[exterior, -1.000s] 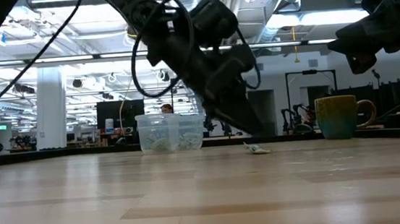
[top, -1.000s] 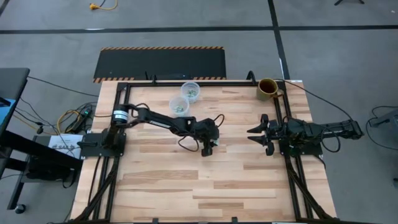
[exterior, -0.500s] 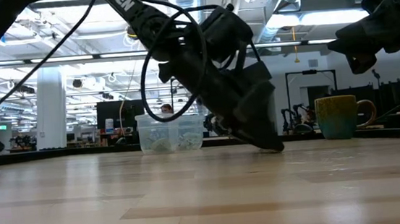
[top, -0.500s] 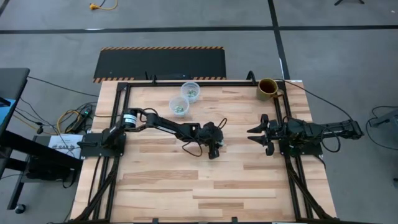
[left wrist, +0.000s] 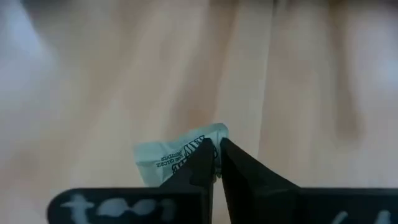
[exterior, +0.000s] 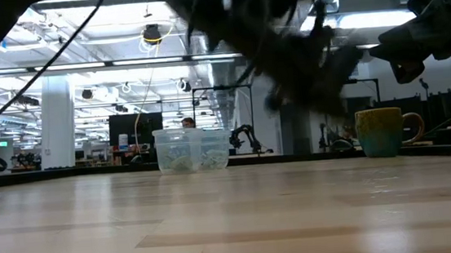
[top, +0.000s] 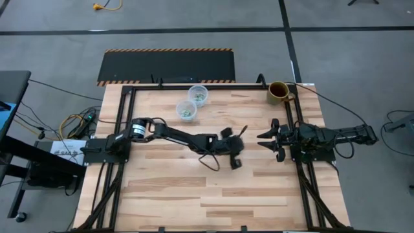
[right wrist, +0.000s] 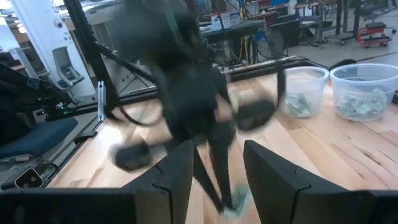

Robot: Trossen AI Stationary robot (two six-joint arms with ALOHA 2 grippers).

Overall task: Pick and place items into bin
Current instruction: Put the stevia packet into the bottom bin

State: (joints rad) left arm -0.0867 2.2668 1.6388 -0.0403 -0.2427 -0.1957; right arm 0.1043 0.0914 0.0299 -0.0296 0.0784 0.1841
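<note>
Now my left hand [top: 235,162] is swinging farther right, pinching one wrapped piece [left wrist: 177,158] tight; my right hand [top: 264,140] is waiting, open.

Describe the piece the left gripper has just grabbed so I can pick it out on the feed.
Start at the wooden table and follow the left arm out from its base to the left gripper, near the table's middle. Pinched between its shut fingertips is a small pale green-and-white wrapped piece with dark print. Unlike the pieces lying in the two clear cups at the far edge, it is outside any container.
</note>
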